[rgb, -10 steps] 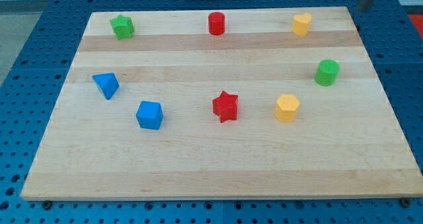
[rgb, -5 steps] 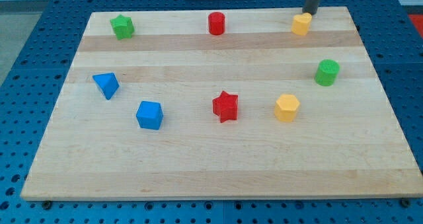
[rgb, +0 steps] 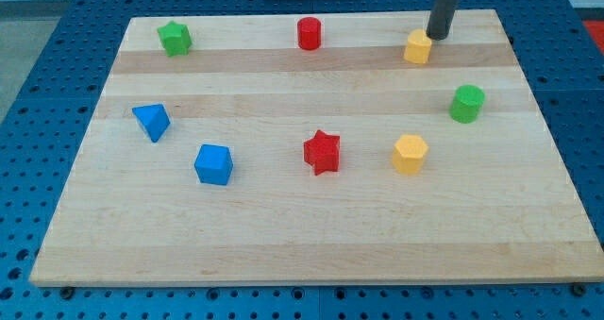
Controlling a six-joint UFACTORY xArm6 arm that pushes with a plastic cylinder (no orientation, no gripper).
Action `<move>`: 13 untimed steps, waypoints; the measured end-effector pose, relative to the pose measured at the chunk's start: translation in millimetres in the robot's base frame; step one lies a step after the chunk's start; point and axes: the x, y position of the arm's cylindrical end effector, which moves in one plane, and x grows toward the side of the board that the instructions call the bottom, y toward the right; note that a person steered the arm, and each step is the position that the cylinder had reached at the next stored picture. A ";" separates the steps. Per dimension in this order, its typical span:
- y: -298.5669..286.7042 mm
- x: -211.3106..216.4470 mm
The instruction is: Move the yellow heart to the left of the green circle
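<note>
Camera view: pincerless rod's tip (rgb: pixel 434 37) touches yellow heart (rgb: pixel 418 47) at its upper right, apparently mid-push; next, shove it down to green circle's (rgb: pixel 466 104) left.

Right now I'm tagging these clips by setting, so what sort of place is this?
Probably a robotics lab bench. A wooden board lies on a blue perforated mounting table. Small coloured blocks are scattered on it, and my tip sits just right of the yellow heart, above the green circle.

Tip (rgb: pixel 437 37) just right of heart (rgb: pixel 418 48); circle (rgb: pixel 466 104) below-right.
</note>
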 end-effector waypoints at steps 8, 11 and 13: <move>-78.2 30.2; -14.3 51.4; -21.3 112.8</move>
